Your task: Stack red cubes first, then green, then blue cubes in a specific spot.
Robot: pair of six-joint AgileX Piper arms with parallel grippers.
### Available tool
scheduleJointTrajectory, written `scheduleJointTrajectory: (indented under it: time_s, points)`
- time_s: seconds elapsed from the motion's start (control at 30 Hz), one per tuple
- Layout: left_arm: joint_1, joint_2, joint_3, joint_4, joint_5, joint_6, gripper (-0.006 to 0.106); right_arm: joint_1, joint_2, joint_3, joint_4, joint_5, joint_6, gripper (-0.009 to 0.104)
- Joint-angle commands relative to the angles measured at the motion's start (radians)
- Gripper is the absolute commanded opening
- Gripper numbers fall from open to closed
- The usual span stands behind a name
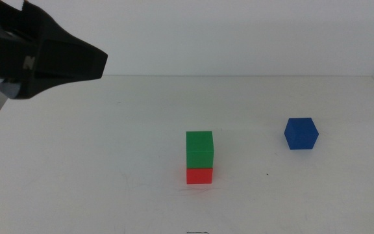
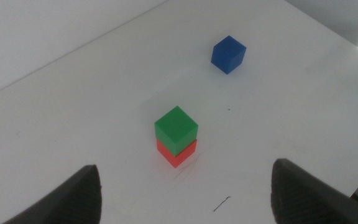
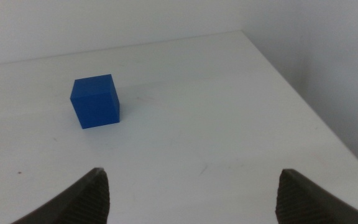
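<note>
Middle view: we see the green cube [image 1: 199, 149] sitting on the red cube [image 1: 199, 175] near centre of the surface [image 1: 109, 162], faces roughly flush. The blue cube [image 1: 301, 133] lies well apart, at about 2 o'clock from the stack and squared up with it. Left gripper [image 1: 57, 62] is high at 10 o'clock, holding nothing.

Left wrist view: jaws spread wide, empty; the stack is ahead, blue cube beyond it.

Right wrist view: right gripper [image 3: 191, 196] has its jaws wide open, empty, blue cube ahead and off-centre between them.

Our risks: gripping the blue cube on its corners could twist it; an offset or hard placement could tip or shift the two-cube stack.
</note>
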Motion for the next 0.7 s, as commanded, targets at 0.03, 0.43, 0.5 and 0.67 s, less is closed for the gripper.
scheduleJointTrajectory:
  time_s: [0.03,0.43,0.5,0.67]
  points:
    - [0.0,-0.011,-0.022,-0.027,-0.061,-0.006,0.094,-0.004,0.001,-0.057,0.033,-0.055,-0.013,0.08]
    - [0.0,-0.011,-0.022,-0.025,-0.061,-0.006,0.094,0.005,0.418,-0.552,0.066,0.229,-0.013,0.08]
    - [0.0,-0.011,-0.022,-0.025,-0.061,-0.006,0.094,0.029,0.495,-0.638,0.068,0.318,-0.013,0.08]
    - [0.0,-0.011,-0.022,-0.025,-0.061,-0.006,0.094,0.121,0.713,-0.85,0.034,0.465,-0.028,0.08]
